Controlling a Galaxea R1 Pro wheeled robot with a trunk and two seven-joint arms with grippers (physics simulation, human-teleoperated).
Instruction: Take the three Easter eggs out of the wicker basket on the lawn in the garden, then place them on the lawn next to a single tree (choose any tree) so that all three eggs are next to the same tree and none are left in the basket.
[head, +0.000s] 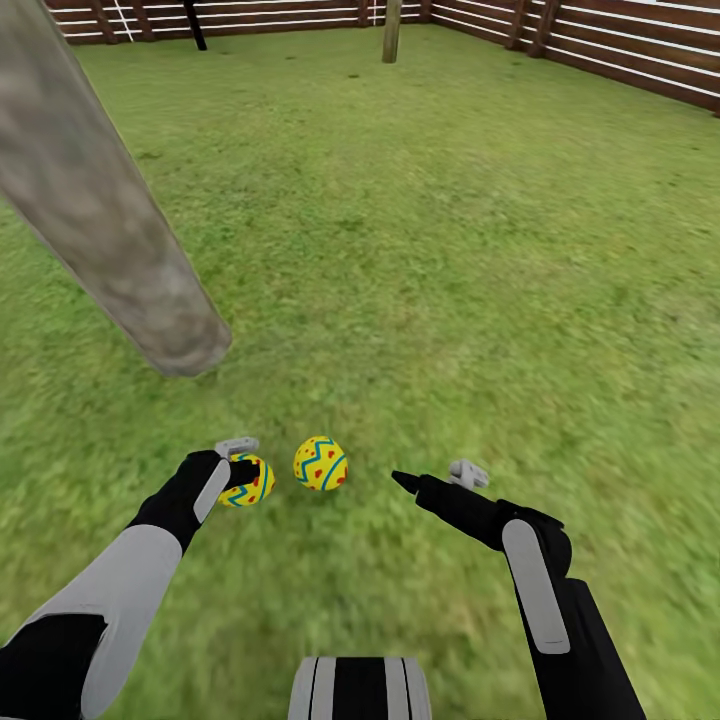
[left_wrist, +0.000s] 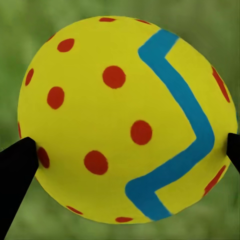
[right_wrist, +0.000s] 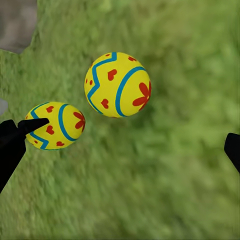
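From my seat, two Easter eggs sat side by side on the lawn (head: 450, 250), just ahead of the robot. The left egg (head: 250, 482) was between the fingers of my left end effector (head: 240, 460); the right egg (head: 320, 463) lay free just beside it. My right end effector (head: 430, 478) stood further right, apart from both. The tree (head: 100, 220) trunk met the grass behind and left of the eggs, the fence (head: 600, 45) far beyond.

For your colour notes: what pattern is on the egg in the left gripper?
Yellow egg, red dots, blue zigzag; left wrist view.
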